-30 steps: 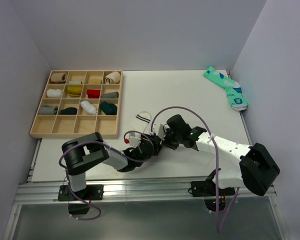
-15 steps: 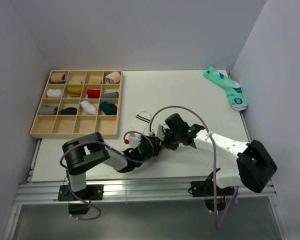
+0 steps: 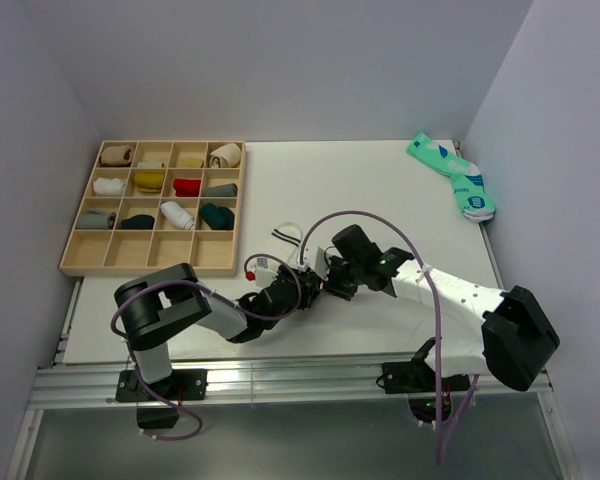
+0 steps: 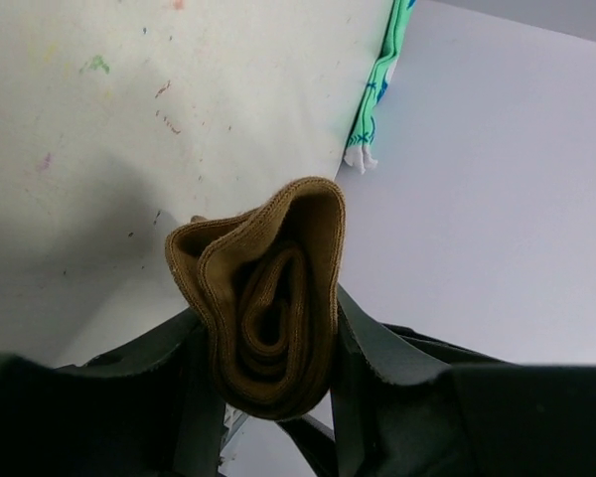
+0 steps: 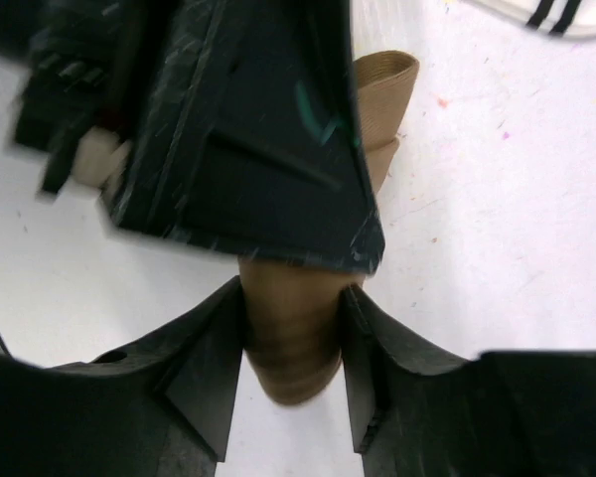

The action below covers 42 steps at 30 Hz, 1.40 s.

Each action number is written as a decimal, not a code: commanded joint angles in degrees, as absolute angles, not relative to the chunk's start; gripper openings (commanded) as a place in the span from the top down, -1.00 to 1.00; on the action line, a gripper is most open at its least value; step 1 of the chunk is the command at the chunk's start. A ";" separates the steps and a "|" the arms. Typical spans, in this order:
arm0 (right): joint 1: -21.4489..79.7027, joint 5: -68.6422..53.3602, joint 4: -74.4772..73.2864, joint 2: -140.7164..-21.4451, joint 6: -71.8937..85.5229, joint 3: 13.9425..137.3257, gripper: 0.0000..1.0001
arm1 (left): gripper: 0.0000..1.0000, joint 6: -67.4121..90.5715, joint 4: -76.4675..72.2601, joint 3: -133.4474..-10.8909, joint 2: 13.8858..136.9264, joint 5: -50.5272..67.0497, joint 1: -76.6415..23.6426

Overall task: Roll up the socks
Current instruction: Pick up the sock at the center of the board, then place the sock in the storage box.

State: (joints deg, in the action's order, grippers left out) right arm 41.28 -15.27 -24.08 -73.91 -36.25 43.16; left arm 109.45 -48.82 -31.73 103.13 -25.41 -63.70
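We see the brown sock [image 4: 268, 308] rolled up into a tight bundle, its coiled end facing the left wrist camera. It is held just above the table [image 3: 380, 190], near the middle and towards the front edge, where the two arms meet. The left gripper [image 4: 268, 333] is about a third open, and its fingers [image 4: 184, 363] press on both sides of the roll. The right gripper [image 5: 293, 343] has hold of the same roll from the other end. It stands about as wide as the left, and the sock fills the gap between its fingers [image 5: 214, 358] (the dark body of the left gripper blocks much of that view). The white sock [image 3: 288, 237] with dark stripes lies flat just behind the grippers. The teal pair [image 3: 452, 178] lies well apart at the far right corner. A wooden tray [image 3: 152, 268] at the far left holds other rolled socks in its compartments.
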 commanded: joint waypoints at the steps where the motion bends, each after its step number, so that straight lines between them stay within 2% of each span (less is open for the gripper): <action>1: 42.54 -20.39 -26.37 -68.13 -37.88 43.77 -0.02 | 1.00 105.82 -50.27 -30.06 100.81 -27.42 -61.70; 6: 42.36 -19.78 -27.24 -65.31 -37.62 43.15 -0.19 | 1.00 103.10 -49.39 -30.23 99.41 -26.81 -61.00; 14: 41.31 -16.53 -29.00 -60.74 -36.21 43.59 -0.23 | 1.00 93.80 -48.08 -30.50 94.58 -21.46 -58.89; 18: 37.72 -16.61 -30.85 -58.72 -35.60 45.52 -0.25 | 1.00 88.96 -43.70 -29.71 85.47 -18.46 -56.61; 24: 30.60 -19.25 -33.13 -57.66 -36.12 48.95 -0.25 | 1.00 80.34 -25.59 -29.98 67.90 -14.70 -50.20; 29: 26.02 -21.18 -34.01 -59.23 -36.30 50.54 -0.26 | 1.00 74.72 -12.43 -29.71 55.84 -9.76 -38.34; 35: 24.70 -21.88 -32.96 -60.55 -35.95 50.71 -0.27 | 1.00 70.76 -4.85 -30.23 48.88 -2.64 -20.06; 42: 24.00 -21.18 -32.61 -63.36 -36.74 52.12 -0.26 | 1.00 69.26 -4.67 -35.31 53.17 8.52 -0.01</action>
State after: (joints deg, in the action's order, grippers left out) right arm 24.71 -20.86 -33.06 -62.54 -36.34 48.86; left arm 72.05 -5.65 -30.59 51.24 1.76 -5.04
